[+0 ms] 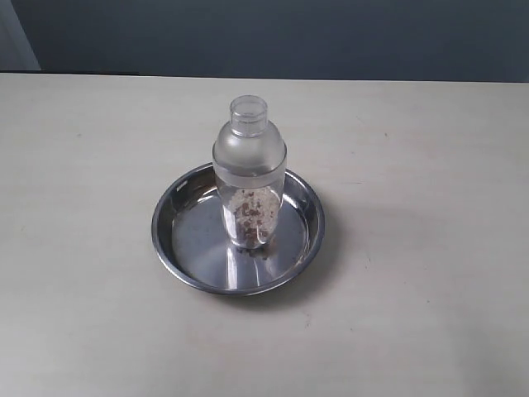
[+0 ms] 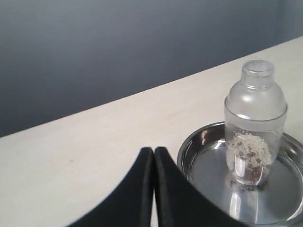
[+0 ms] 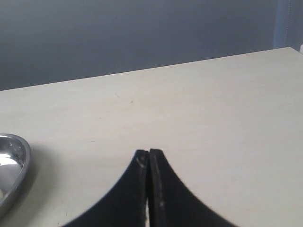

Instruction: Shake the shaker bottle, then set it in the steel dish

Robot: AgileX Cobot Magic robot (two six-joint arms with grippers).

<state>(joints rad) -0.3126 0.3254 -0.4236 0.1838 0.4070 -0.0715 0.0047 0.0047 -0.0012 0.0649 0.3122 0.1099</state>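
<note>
The shaker bottle (image 1: 249, 178) stands upright inside the steel dish (image 1: 183, 248), near the middle of the pale table; pale granules with some brown specks show through its clear lower part. Neither arm shows in the exterior view. From the left wrist, the shaker bottle (image 2: 254, 124) and the steel dish (image 2: 203, 161) lie just beyond my left gripper (image 2: 154, 150), whose black fingers are pressed together on nothing. My right gripper (image 3: 148, 152) is also shut and empty, with only the rim of the steel dish (image 3: 18, 163) at the frame's edge.
The pale tabletop (image 1: 430, 165) stretches around the dish on all sides. A dark wall (image 1: 273, 37) runs behind the table's far edge.
</note>
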